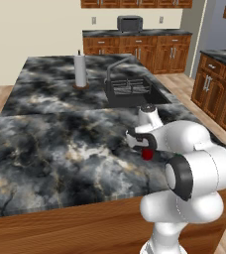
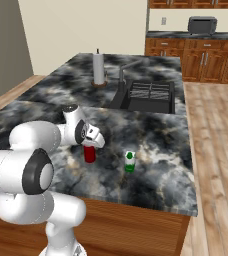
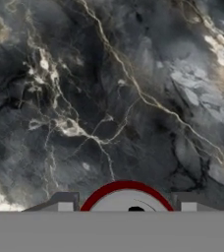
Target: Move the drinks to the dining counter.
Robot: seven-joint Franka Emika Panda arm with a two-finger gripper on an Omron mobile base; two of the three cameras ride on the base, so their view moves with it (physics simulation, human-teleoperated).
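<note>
In the left base view the robot's white arm hides most of the red can [image 1: 147, 154], leaving a small patch. In the hand view the can [image 3: 125, 197] is cut off at the bottom, its rim flanked by fingertips [image 3: 65, 203] whose contact cannot be told.

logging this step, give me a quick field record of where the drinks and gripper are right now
red can: upright on the dining counter, between the fingers
gripper: over the can, open around it
white carton: upright on the same counter, apart from the can
sink: inset further back
paper towel roll: upright beside sink
</note>
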